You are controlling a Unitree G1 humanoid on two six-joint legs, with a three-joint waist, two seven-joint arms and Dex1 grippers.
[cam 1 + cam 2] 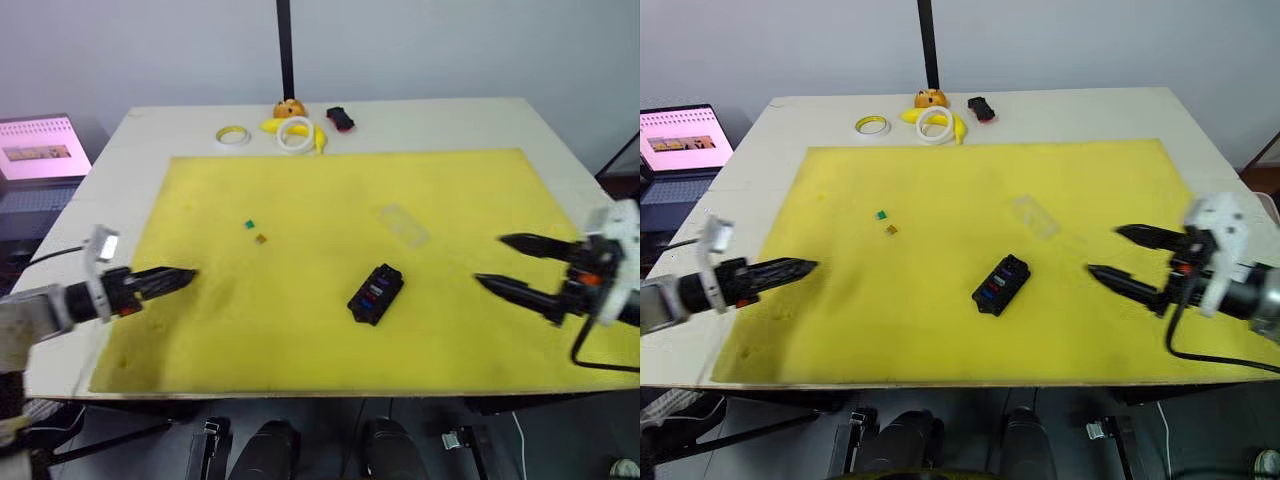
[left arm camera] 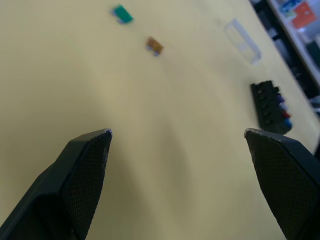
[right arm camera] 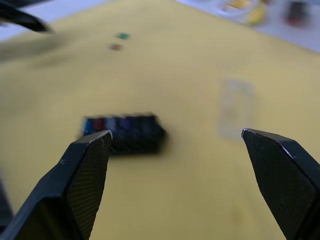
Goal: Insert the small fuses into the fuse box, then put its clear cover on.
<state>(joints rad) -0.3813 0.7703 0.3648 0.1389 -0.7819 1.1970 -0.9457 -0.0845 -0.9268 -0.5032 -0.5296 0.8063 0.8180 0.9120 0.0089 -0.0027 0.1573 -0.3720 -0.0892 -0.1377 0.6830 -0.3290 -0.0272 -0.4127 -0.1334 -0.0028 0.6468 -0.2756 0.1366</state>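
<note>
Fuse box [image 1: 376, 294] mid-mat; green fuse [image 1: 250, 224] and yellow fuse [image 1: 261, 238] loose toward worktop's left edge; clear cover [image 1: 403, 224] beyond. Left gripper [image 1: 185, 276], right gripper [image 1: 507, 264]: jaws wide, empty. Best pinched singly, squarely.

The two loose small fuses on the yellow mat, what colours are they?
One green, one brownish yellow; clearest in the left wrist view.

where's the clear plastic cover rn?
The thin clear plastic cover lies flat on the yellow mat, right of centre in the head views, just beyond the black rectangular fuse box.
</note>
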